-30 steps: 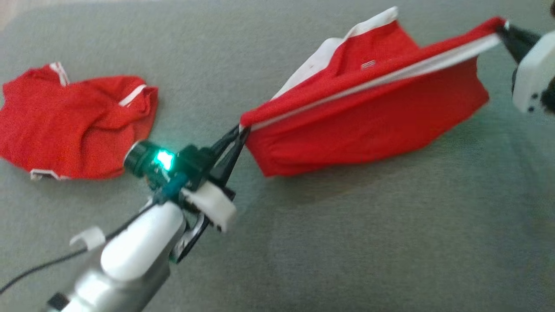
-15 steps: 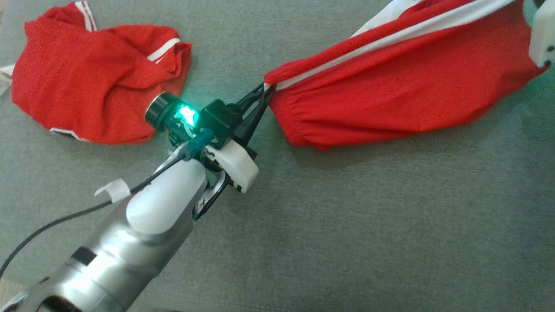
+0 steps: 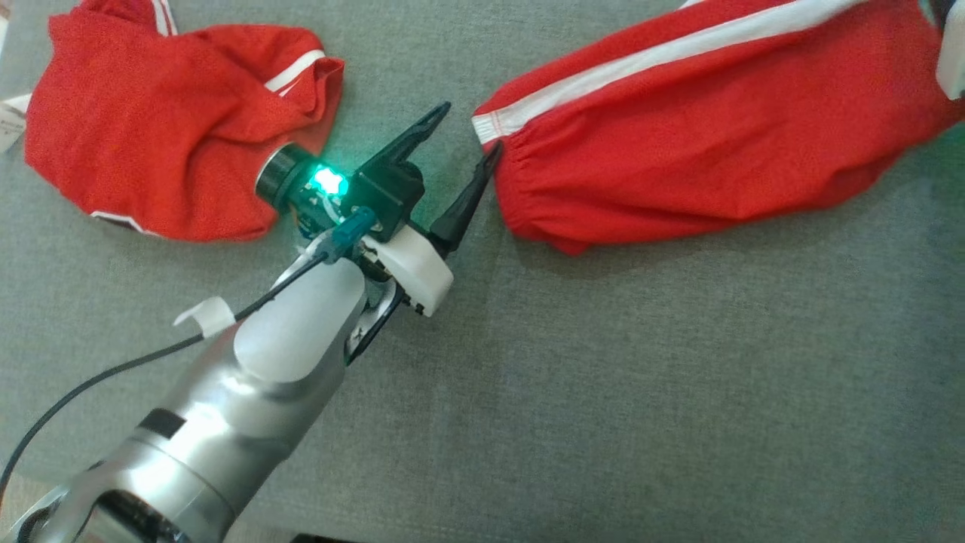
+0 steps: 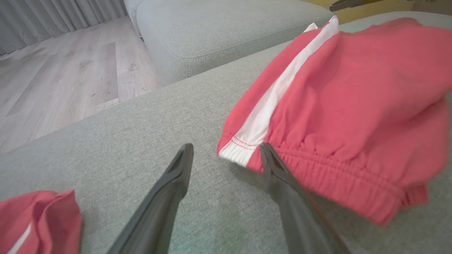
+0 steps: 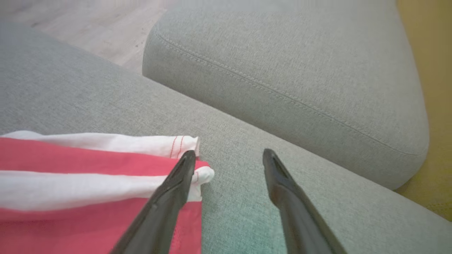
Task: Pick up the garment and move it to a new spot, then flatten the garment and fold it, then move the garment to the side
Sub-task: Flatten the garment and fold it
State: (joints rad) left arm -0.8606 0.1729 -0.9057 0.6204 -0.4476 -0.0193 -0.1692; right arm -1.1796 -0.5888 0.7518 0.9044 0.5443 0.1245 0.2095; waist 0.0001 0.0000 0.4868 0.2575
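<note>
Close beneath us on the grey sofa cushion [image 3: 603, 392], our left end effector [image 3: 470, 127] stands wide open and empty, one finger just beside the gathered waistband [image 4: 339, 176] of the red garment [image 3: 701, 143], which lies rumpled across the cushion toward the right. At its far end our right end effector [image 5: 229, 152] is likewise parted around nothing, beside the white-striped hem [image 5: 183, 144]. We judge the cloth light, limp and prone to bunching, best pinched at waistband and hem corners to flatten it.
</note>
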